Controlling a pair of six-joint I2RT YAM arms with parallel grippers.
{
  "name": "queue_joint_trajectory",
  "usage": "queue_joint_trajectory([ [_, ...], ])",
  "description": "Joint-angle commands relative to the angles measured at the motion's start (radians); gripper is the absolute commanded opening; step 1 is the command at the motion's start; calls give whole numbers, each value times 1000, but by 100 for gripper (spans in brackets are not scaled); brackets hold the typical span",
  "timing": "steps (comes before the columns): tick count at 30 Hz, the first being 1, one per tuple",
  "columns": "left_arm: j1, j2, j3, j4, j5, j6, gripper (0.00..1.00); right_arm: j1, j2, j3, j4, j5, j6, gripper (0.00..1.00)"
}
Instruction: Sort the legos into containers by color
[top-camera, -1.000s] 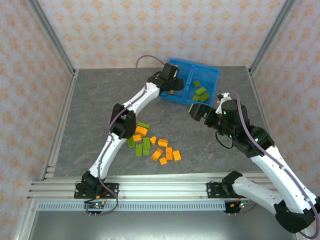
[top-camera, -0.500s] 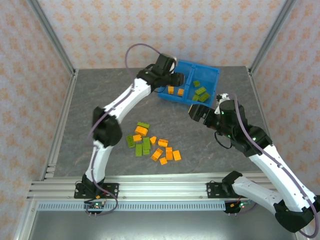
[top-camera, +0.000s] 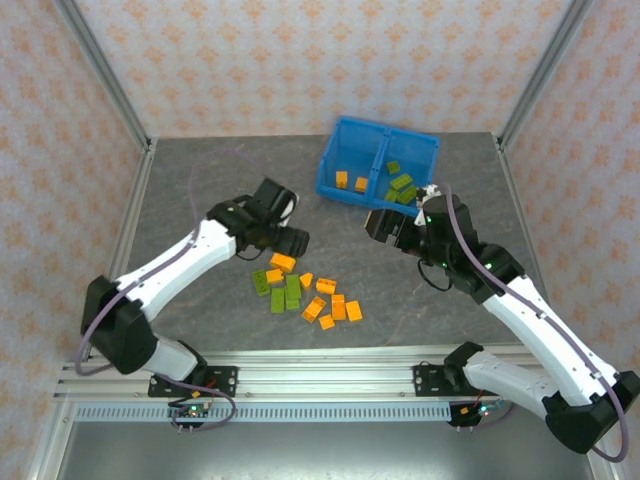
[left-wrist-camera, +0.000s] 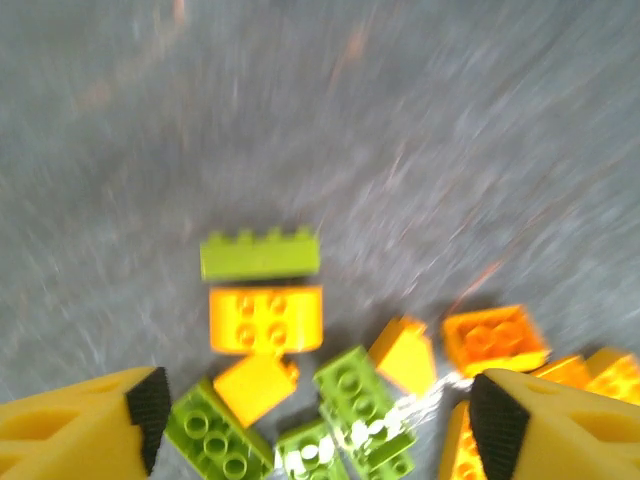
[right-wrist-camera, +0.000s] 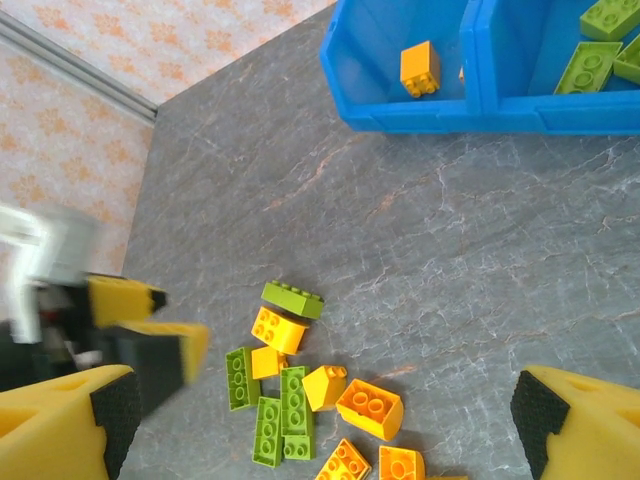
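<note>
Lego bricks, small plastic, bright orange and olive-green, lie heaped at six o'clock on the grey table. The left gripper, spread wide and empty, hovers at their ten o'clock; it should straddle one orange brick squarely. The right gripper, also wide and empty, hangs at six o'clock of the bright blue rectangular plastic bin.

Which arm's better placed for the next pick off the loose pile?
Left. The left pincer, open, hangs over the loose legos; the right pincer, also open and empty, sits nearer the blue bin.
</note>
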Motion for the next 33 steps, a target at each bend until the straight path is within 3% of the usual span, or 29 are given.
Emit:
queue_joint_trajectory([
  [1,5,98,-18,-42,-13,19,88,5,-3,-1,27,-20,-19,97],
  [4,5,150,-32,8,-21,6,100,5,-12,7,2,-16,-18,97],
  [9,13,223,-33,42,-83,18,100,6,-43,1,-13,9,-12,97],
  [15,57,288,-52,99,-30,15,98,5,-36,17,-20,10,-15,97],
  [26,93,340,-93,173,81,11,58,5,-11,29,-30,-29,-22,97],
  [30,92,342,-119,187,78,-2,57,5,16,30,-35,-115,-35,96],
  [33,92,345,-134,184,70,2,66,6,48,34,-38,-207,-49,96],
])
